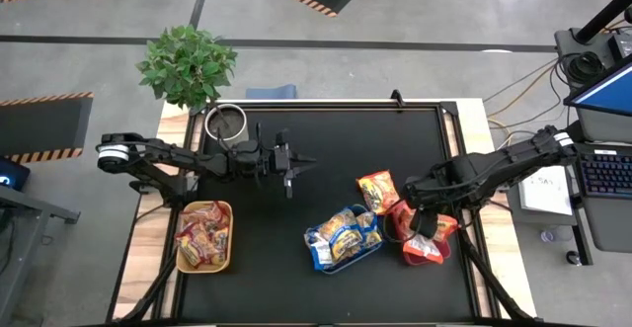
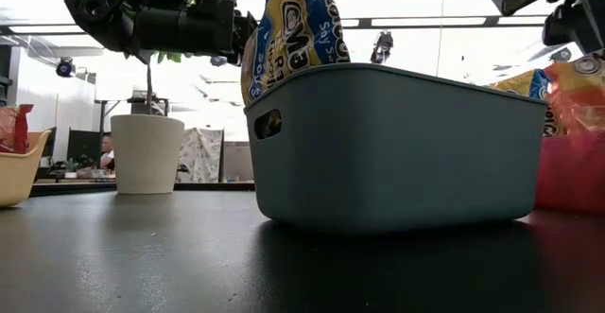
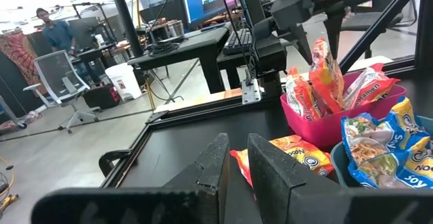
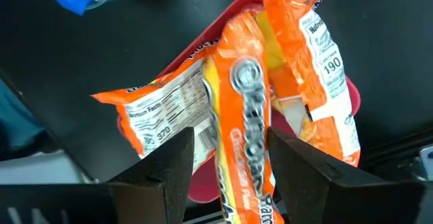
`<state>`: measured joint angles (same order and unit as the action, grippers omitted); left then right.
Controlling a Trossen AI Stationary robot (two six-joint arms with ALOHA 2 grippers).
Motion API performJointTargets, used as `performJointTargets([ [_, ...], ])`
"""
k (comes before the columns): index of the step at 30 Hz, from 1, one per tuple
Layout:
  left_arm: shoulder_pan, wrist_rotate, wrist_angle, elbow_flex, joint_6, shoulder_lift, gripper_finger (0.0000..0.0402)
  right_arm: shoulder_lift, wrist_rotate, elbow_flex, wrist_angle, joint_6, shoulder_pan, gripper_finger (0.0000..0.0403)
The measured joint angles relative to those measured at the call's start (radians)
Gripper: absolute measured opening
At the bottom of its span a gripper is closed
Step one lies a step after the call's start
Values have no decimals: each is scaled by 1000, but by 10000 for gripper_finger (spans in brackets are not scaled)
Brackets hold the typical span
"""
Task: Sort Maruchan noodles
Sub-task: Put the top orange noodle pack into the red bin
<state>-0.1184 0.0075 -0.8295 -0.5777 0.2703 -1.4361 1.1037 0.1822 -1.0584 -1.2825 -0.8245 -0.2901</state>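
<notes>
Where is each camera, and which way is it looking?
High view: above the table, looking straight down; both arms show, left gripper mid-table, right gripper over the red tray.
Low view: at table height, looking level at the blue tray; arm parts hang above.
Left wrist view: looks across the table past its own shut fingers.
Right wrist view: looks down between its parted fingers at orange packets.
Shared: both wrist views and the high view show the red tray.

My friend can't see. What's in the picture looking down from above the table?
The right gripper hangs open over a red tray stuffed with orange noodle packets. Beside it sit a blue tray of blue-and-yellow packets and one loose orange packet.
</notes>
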Motion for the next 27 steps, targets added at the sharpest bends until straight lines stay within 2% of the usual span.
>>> performJointTargets([
  [7, 6, 0, 0, 0, 0, 0, 40, -33, 1, 0, 0, -24, -1, 145],
  [19, 6, 0, 1, 0, 0, 0, 40, 110, 1, 0, 108, 66, -59, 74],
  [27, 6, 0, 2, 0, -6, 0, 40, 135, 4, -13, 110, 63, -66, 68],
])
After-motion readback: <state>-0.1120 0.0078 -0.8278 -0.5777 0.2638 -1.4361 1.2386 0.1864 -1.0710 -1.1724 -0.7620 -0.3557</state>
